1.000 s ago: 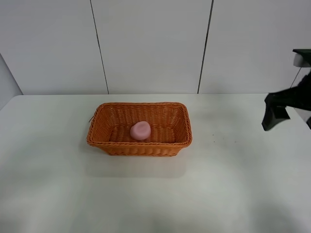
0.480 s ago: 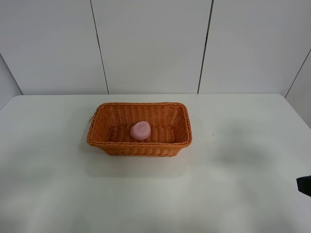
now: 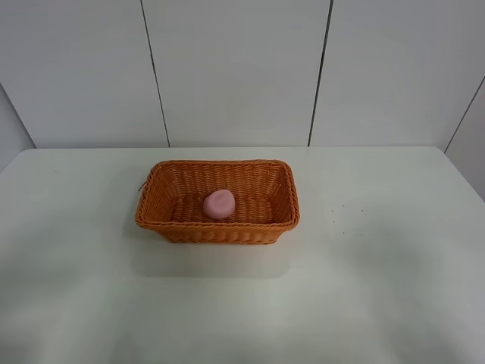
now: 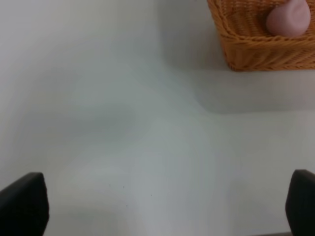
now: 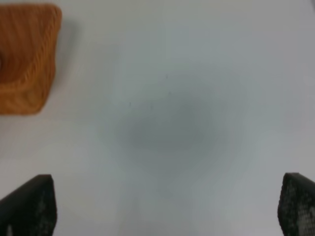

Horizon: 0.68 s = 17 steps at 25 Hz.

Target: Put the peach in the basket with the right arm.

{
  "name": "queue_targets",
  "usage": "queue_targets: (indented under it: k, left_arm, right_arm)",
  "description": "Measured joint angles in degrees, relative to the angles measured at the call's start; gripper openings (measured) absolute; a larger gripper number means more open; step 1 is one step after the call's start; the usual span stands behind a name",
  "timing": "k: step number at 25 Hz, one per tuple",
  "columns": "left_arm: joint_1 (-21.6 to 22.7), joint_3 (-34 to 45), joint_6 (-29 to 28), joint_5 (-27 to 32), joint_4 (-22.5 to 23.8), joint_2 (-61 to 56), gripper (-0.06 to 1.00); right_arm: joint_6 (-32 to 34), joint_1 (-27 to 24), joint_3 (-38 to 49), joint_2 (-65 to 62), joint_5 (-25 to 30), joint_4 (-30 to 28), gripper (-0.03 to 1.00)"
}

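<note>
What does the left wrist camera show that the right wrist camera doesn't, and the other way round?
Only the left wrist view shows the peach, lying inside the basket near its middle. Only the right wrist view shows the basket from its other end, blurred, with a soft shadow on the table. Both share the white table, part of the orange basket, and their own gripper's dark fingertips set wide apart at the frame corners, holding nothing.
</note>
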Motion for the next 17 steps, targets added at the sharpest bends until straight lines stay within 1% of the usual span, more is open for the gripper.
queue_targets:
  k: [4,17]
  left_arm:
    - [0.0,0.0,0.0,0.0,0.0,0.0,0.99]
    - [0.0,0.0,0.0,0.0,0.0,0.0,0.99]
  right_arm:
    - [0.0,0.0,0.0,-4.7,0.0,-0.1,0.69]
    - [0.1,0.0,0.1,-4.7,0.0,-0.1,0.69]
